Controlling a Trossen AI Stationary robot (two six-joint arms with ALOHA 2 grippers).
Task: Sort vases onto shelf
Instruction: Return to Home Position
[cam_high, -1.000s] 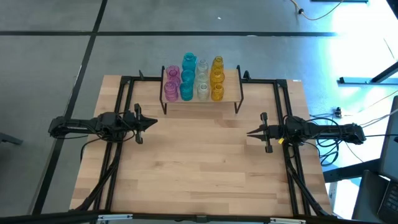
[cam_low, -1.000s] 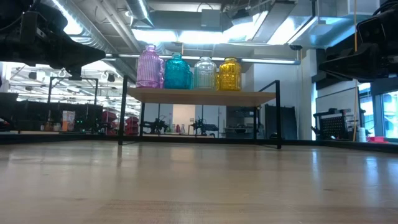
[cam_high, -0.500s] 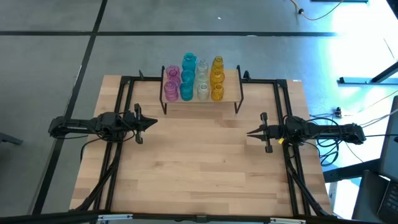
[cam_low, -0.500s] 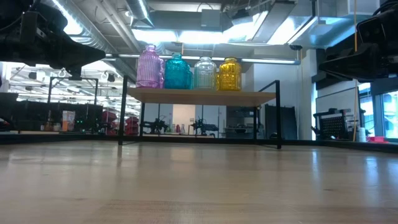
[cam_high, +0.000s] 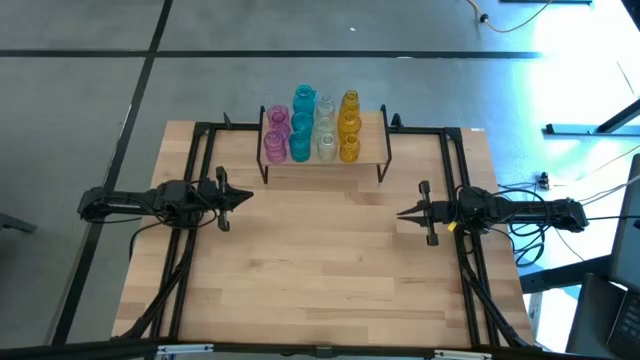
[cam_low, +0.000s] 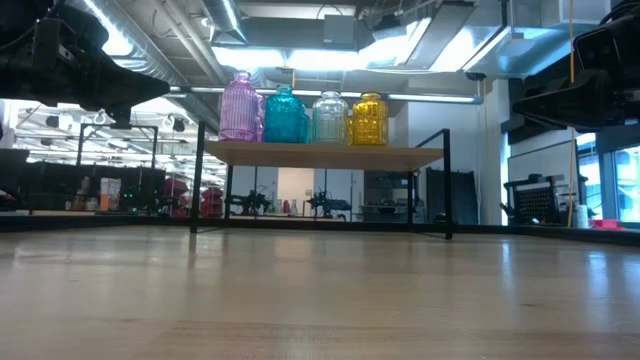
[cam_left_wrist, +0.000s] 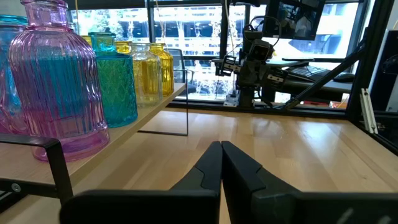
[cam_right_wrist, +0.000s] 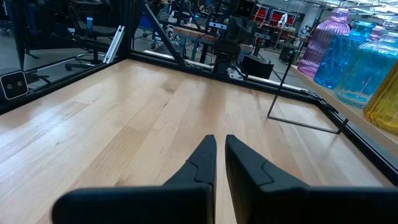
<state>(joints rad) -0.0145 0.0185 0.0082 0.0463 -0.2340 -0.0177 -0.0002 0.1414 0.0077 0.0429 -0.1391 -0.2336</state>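
Observation:
Several small glass vases stand in colour rows on the shelf (cam_high: 372, 140) at the table's far edge: pink (cam_high: 275, 138), teal (cam_high: 301, 125), clear (cam_high: 326, 135) and amber (cam_high: 349, 128). From table height a pink vase (cam_low: 240, 108), a teal one (cam_low: 286, 115), a clear one (cam_low: 331, 118) and an amber one (cam_low: 370, 119) line the shelf board (cam_low: 325, 156). My left gripper (cam_high: 249, 197) hovers shut at the table's left side and my right gripper (cam_high: 400, 213) hovers shut at its right, both level, pointing at each other and holding nothing.
A black metal frame (cam_high: 200, 150) runs along the table's left, right and far sides. The wooden tabletop (cam_high: 320, 260) lies bare between the arms and toward the near edge. The shelf's thin black legs (cam_low: 448, 185) stand on the table's far part.

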